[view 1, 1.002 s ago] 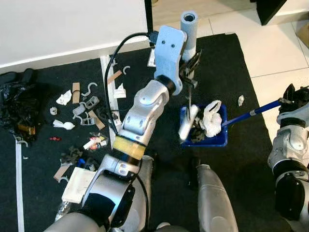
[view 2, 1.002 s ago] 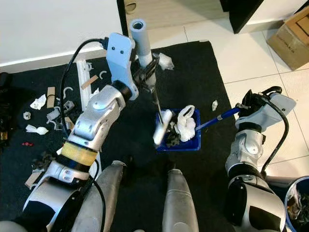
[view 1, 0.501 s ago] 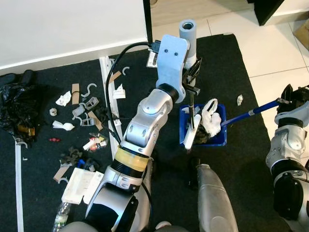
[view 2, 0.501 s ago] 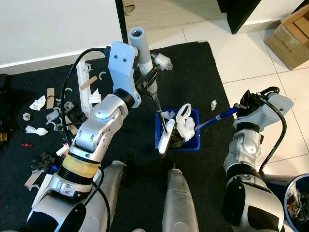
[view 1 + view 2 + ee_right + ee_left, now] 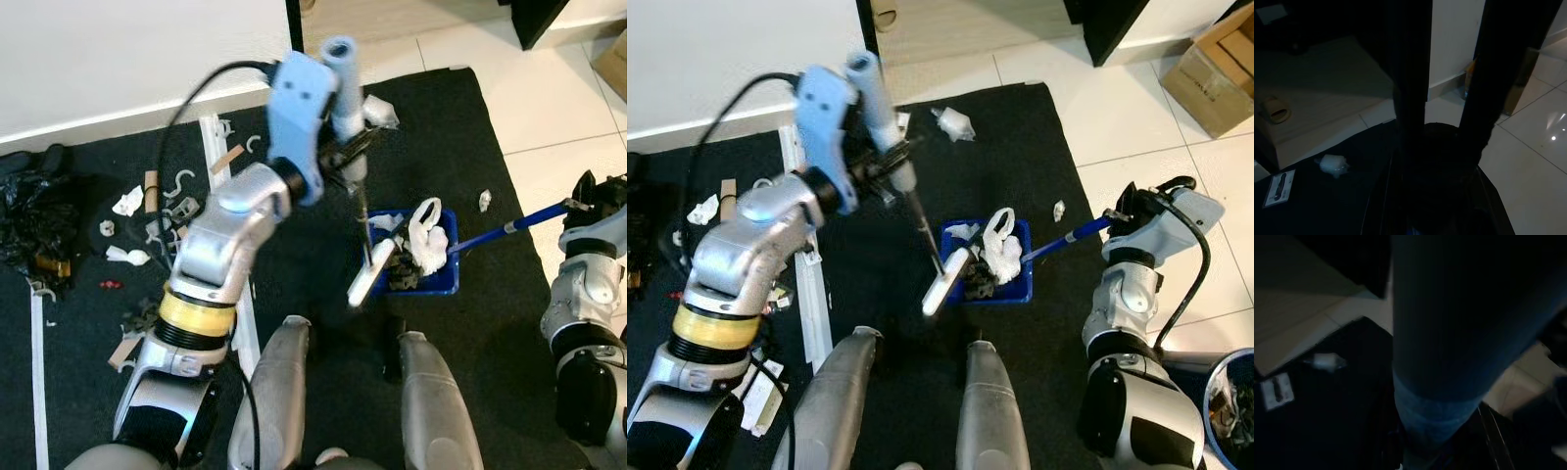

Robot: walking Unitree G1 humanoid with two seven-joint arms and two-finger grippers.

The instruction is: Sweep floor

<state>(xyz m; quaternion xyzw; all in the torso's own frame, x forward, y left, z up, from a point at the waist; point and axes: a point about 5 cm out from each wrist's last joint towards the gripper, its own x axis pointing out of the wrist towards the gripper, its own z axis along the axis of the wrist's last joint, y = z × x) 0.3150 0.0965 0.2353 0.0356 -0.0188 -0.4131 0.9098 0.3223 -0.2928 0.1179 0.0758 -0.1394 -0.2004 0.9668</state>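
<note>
Now the left claw (image 5: 351, 162) grips a brush (image 5: 363, 279), head tilted beside the dustpan (image 5: 436, 282); right claw (image 5: 586, 191) apparently holds its handle.

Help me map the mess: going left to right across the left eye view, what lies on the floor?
Black bag → scattered scraps → white strip → blue dustpan holding crumpled white trash → small white scrap → right gripper on the dustpan's blue handle.

No legible text, label, brand or number anywhere.
</note>
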